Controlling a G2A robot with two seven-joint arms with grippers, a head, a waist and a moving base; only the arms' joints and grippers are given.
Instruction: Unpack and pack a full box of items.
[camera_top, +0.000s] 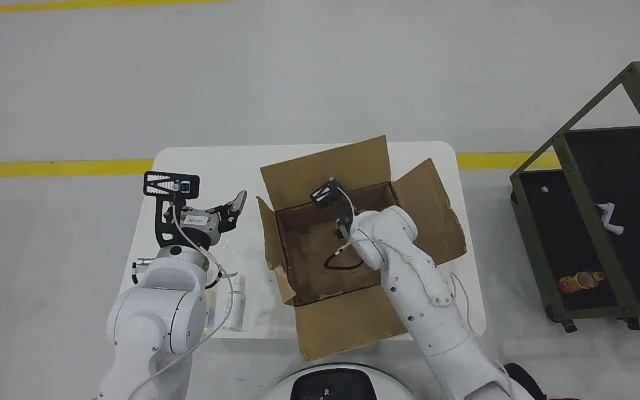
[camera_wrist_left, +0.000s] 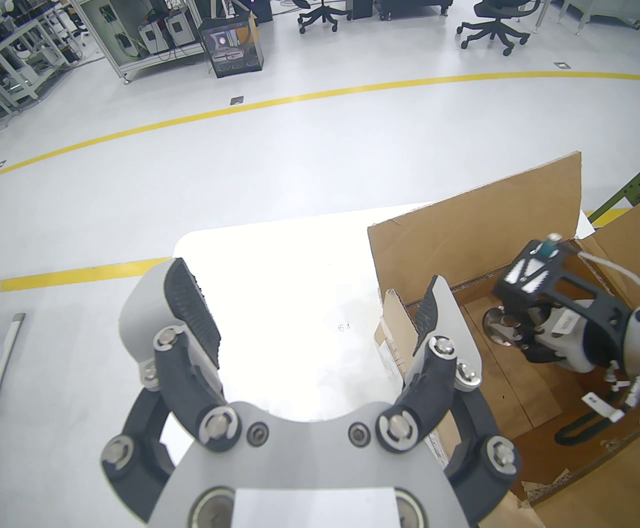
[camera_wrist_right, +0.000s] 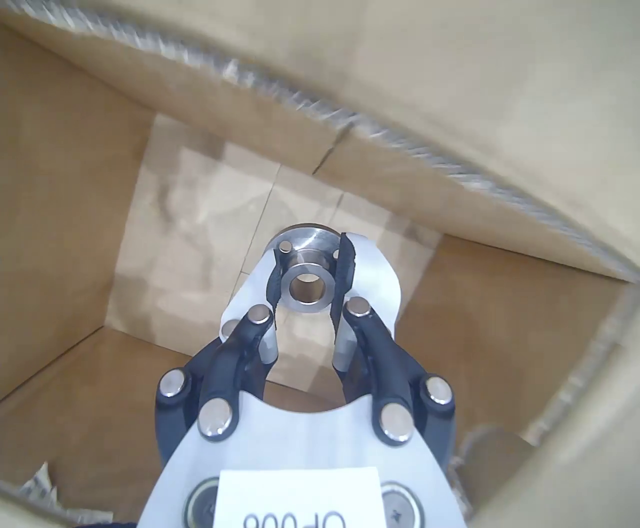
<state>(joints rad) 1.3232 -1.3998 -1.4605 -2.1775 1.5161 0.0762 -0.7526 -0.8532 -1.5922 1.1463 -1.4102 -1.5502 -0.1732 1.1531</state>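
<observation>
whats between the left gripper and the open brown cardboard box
Only a bare strip of the white table; the top view shows it between the open left gripper and the brown cardboard box.

So a white table (camera_top: 210, 170) with rounded corners is seen. An open cardboard box (camera_top: 330, 175) is set right on it, flaps splayed, one hung over the near edge. A small white item (camera_top: 226, 308), hard to make out, is laid beside it.

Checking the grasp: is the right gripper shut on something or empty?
Shut on a flanged metal part: the right gripper pinches both sides of its hub, inside the box.
</observation>
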